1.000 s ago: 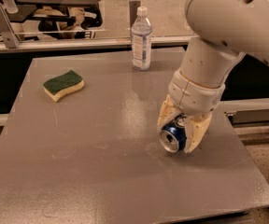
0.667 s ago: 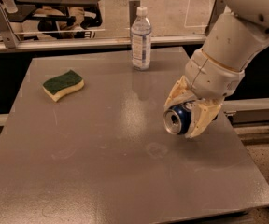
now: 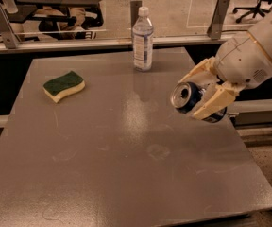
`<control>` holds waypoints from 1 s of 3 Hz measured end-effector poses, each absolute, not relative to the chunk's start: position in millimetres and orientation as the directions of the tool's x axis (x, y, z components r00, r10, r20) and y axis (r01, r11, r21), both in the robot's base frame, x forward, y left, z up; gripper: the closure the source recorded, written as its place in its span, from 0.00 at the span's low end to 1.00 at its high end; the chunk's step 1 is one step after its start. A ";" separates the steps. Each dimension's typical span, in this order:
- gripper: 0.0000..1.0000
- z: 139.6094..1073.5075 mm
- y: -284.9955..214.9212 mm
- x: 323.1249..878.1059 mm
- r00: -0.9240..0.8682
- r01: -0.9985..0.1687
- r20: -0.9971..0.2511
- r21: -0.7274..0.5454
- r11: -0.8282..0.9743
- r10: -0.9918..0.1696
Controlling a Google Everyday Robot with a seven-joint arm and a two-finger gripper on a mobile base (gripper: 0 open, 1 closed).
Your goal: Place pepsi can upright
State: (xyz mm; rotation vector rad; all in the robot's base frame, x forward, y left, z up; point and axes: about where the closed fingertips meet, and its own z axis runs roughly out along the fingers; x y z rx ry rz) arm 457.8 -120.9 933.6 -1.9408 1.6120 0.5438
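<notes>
- End effector [image 3: 198, 97] at the right, hanging above the right side of the worktop [image 3: 126, 164], closed on the pepsi can [image 3: 184, 95].
- Holds the can tilted, nearly on its side, silver rimmed end facing left, clear of the grey surface.
- Cream fingers [image 3: 212, 105] pressed against the dark blue body, one above and one below.
- Water bottle [image 3: 142, 39] upright near the far edge, well apart from the can.
- Green-and-yellow sponge [image 3: 63, 85] flat at the far left.
</notes>
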 end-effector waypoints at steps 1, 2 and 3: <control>1.00 934.9 -122.1 464.1 0.088 -0.993 -0.769 -0.116 0.003 -0.633; 1.00 931.7 -124.1 469.6 0.027 -0.994 -0.860 -0.079 0.081 -0.510; 1.00 927.1 -126.2 473.4 -0.004 -0.991 -0.919 -0.048 0.123 -0.394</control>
